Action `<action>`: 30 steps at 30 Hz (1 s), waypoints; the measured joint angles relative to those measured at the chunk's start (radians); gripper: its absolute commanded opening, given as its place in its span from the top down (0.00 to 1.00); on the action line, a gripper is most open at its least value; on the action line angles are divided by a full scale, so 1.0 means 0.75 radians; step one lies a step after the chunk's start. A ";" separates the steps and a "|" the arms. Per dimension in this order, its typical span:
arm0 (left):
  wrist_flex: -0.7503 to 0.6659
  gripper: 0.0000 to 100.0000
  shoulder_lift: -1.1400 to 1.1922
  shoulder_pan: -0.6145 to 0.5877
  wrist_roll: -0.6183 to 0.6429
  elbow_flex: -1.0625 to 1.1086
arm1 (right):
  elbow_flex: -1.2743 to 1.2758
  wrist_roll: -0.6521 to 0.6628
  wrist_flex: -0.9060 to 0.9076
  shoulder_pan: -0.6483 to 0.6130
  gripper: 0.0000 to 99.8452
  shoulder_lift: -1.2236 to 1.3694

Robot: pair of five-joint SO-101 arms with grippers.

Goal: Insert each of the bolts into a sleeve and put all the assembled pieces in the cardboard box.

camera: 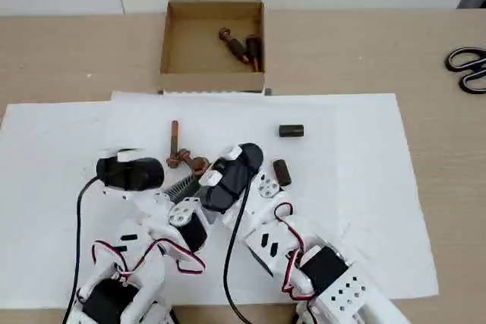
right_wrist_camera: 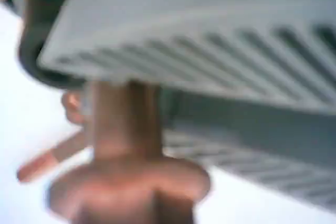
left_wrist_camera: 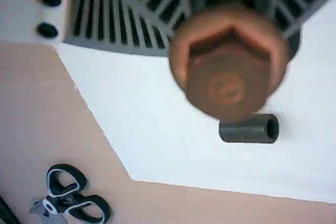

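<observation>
Bright even overhead light; shadows soft, faint.

Black scissors [camera: 465,70] on the wooden table [camera: 76,58] (off the white paper [camera: 342,187])

The cardboard box [camera: 173,42] stands near the table's [camera: 76,51] far edge, with 2 sleeved bolts [camera: 243,47] in its right half. On the white sheet [camera: 349,187] lie 1 copper bolt [camera: 175,136] pointing at the box, bolt heads [camera: 190,162] bunched at its near end, and 2 black sleeves [camera: 291,131] mid-sheet.
</observation>
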 measured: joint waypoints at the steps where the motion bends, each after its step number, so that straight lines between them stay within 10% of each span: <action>1: -0.031 0.99 0.000 0.002 0.000 0.000 | 0.025 -0.004 0.004 0.000 1.00 -0.002; 15: -0.068 0.99 0.000 -0.278 0.002 -0.233 | 0.188 -0.012 0.045 -0.006 1.00 -0.196; 30: 0.151 0.99 0.000 -0.295 -0.037 -0.233 | -0.051 -0.209 0.720 0.037 1.00 -0.530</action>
